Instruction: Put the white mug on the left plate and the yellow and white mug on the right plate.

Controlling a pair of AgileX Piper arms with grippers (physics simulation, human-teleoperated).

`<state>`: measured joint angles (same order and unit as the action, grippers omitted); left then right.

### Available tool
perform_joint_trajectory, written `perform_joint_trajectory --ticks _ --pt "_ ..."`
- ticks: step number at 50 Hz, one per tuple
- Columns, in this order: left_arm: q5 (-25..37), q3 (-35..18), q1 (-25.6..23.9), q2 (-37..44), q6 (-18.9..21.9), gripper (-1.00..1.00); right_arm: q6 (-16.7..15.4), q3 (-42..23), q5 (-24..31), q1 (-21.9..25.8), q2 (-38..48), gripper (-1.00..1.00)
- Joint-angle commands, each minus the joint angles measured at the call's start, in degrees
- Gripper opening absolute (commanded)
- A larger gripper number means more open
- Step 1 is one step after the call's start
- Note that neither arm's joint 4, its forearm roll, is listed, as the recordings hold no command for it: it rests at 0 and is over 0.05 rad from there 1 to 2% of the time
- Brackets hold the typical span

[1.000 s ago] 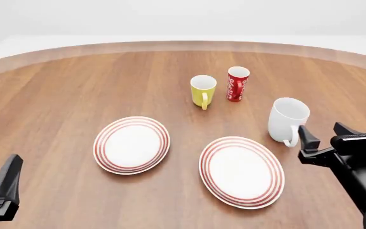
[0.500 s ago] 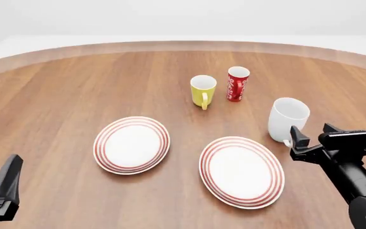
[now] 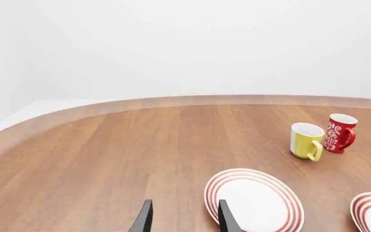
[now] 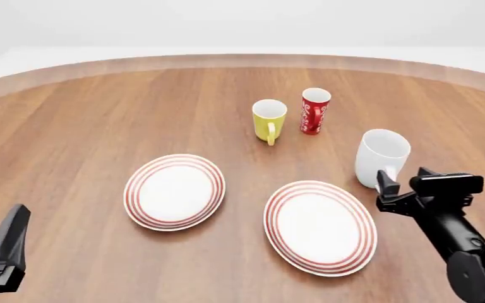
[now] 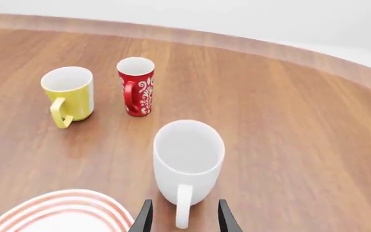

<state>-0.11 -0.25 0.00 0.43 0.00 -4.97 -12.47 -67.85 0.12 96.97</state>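
- Left hand (image 4: 2, 252) parked low at the near left corner of the surface (image 4: 99, 113), well apart from every mug; fingers stood a little apart with nothing between them, so narrow-ish and empty.
- Left plate (image 4: 175, 191) sat bare, just left of the right plate (image 4: 320, 227), also bare; neither mug placed yet.
- Yellow and white mug (image 4: 269, 120) stood upright further back, handle toward the near side, just beside the red cup (image 4: 314, 111).
- White mug (image 4: 381, 158) stood upright near the right plate's far right edge, handle (image 5: 183, 205) turned toward the right hand (image 4: 403, 184).
- Right hand hung just behind that handle, fingers spread to either side of it and not touching, holding nothing.
- Right arm came in low from the near right, wrist roughly level, fingers aimed forward at the mug.
- Probably best done by easing forward till the handle sat deep between the fingers, then squeezing square on it; an off-centre pinch looked likely to spin or tip the glossy mug.
- Lifting straight up before carrying left seemed wise, given the right plate in the path.
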Motion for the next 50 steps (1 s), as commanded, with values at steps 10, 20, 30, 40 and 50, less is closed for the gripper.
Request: perform_joint_trajectory --ticks 10,20,30,40,50 --pt "0.00 0.00 0.00 0.00 0.00 1.00 0.65 -1.85 -1.75 -0.05 5.51 1.00" --pt "0.00 0.00 0.00 0.00 0.00 1.00 1.16 -2.68 -1.95 -0.17 7.46 1.00" --pt "0.00 0.00 0.00 0.00 0.00 1.00 1.59 -3.87 -1.99 0.30 9.44 1.00" --pt "0.00 0.00 0.00 0.00 0.00 1.00 2.06 -4.79 -2.01 0.26 11.48 1.00" --pt "0.00 0.00 0.00 0.00 0.00 1.00 2.31 -5.69 -2.02 0.25 12.94 1.00"
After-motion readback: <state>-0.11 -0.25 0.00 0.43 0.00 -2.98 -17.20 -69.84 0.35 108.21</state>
